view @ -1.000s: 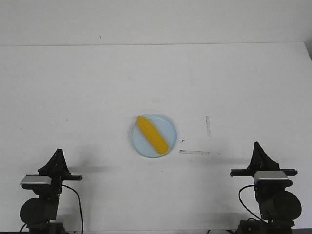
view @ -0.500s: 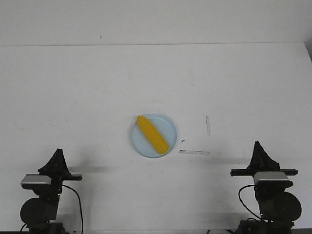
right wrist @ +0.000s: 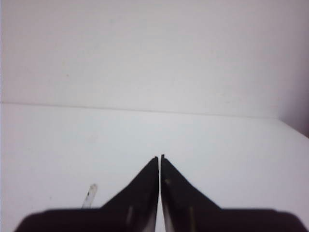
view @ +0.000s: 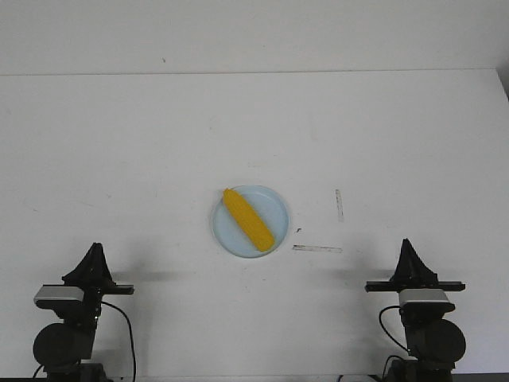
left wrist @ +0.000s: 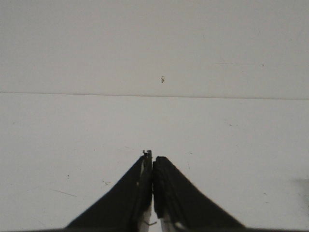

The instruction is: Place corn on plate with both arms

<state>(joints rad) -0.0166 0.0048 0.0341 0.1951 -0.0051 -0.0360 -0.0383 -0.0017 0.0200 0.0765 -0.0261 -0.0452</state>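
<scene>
Item: corn (view: 248, 219). Bright yellow cob lying diagonally on the plate (view: 275, 208), tapered end toward the plate's far-left rim, blunt end near its near-right rim. Far-left end reaches over the rim; touched by neither arm.

Item: plate. Pale blue, round, shallow, at the middle of the white table (view: 159, 143). Landmark for all entries.

Item: left gripper (view: 95, 253). Parked near-left of the plate, well apart from it. Fingers pressed together, holding nothing; the left wrist view shows the same at (left wrist: 152, 159). Position unchanged from a second ago.

Item: right gripper (view: 407, 246). Near-right of the plate, well apart. Fingers closed to a hairline seam, empty; confirmed at (right wrist: 160, 158). Change: over the last half second the arm has shifted slightly toward the plate's side and its tip sits a little lower.

Item: tape strips (view: 317, 248), two thin pale marks just right of the plate.

Assessment: corn is placed; task appears complete. The right arm's small shift reads as settling into rest.
</scene>
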